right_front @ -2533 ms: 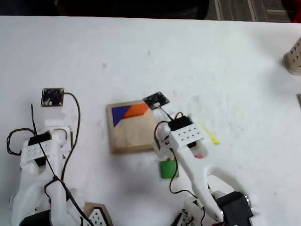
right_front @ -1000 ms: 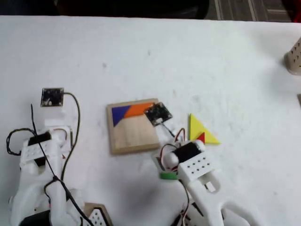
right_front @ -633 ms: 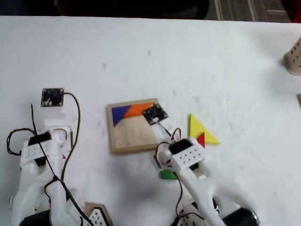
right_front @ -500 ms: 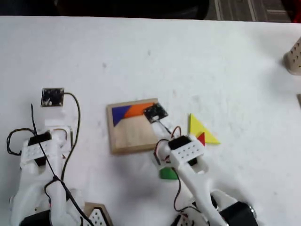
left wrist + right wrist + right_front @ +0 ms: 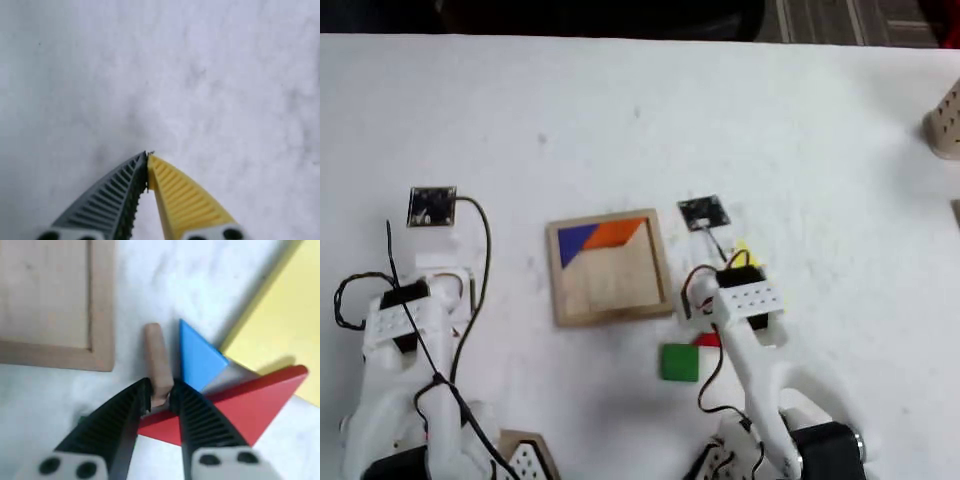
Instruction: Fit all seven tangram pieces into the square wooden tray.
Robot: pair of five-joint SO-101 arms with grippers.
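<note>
Now, tray [image 5: 610,288]: square, pale wood with a raised rim, lying flat near the middle of the white desk [image 5: 770,130].
Pieces in the tray: a dark blue piece [image 5: 577,238] and an orange piece [image 5: 620,232] touch each other along its far edge; the remaining floor is bare wood.
Right hand [image 5: 161,387]: black fingers pinch a tan piece [image 5: 155,347] that stands on its thin edge, just off a corner of the tray [image 5: 102,305].
Around that hand: a light blue triangle [image 5: 197,355] lies just beside the tan piece, a red triangle [image 5: 240,402] under the fingers, and a yellow triangle [image 5: 280,325] past them.
Green square [image 5: 679,362]: flat on the desk, near the tray's front corner.
Left hand [image 5: 146,157]: one grey and one yellow finger pressed together over bare desk, well apart from the tray.
Change: half a second ago the right arm [image 5: 748,300] hung by the tray's edge, half over the green square. It has swung away, covering most of the yellow triangle.
Count: one tray, two pieces inside, five outside, seven altogether.
</note>
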